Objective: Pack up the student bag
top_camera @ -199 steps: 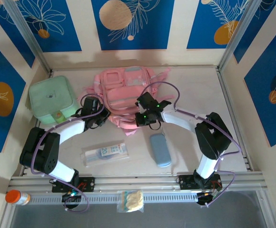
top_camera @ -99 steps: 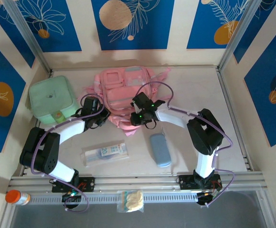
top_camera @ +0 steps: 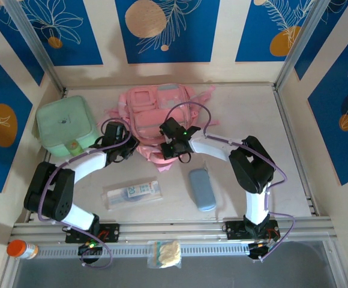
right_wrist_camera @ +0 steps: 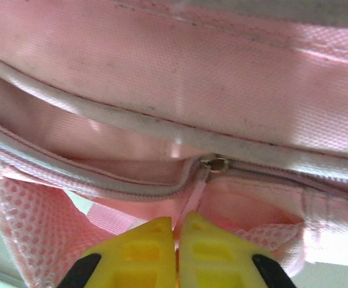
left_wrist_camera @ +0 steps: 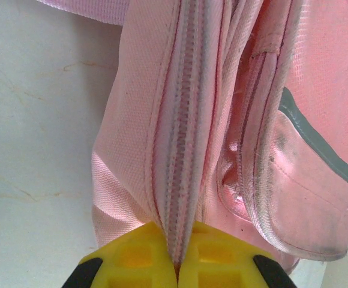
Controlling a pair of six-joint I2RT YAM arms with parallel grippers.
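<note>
Right jaws slid left along one student bag (top_camera: 150,103).

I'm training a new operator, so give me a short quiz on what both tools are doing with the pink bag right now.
1. True or false: the left tool is shut on the student bag's zipped seam.
2. The right tool pinches: A the zip pull tab, B a pen, C nothing?
3. Fill in: in the top view, the mint-green case lies to the bag's ___.
Key: 1 true; 2 A; 3 left.
</note>
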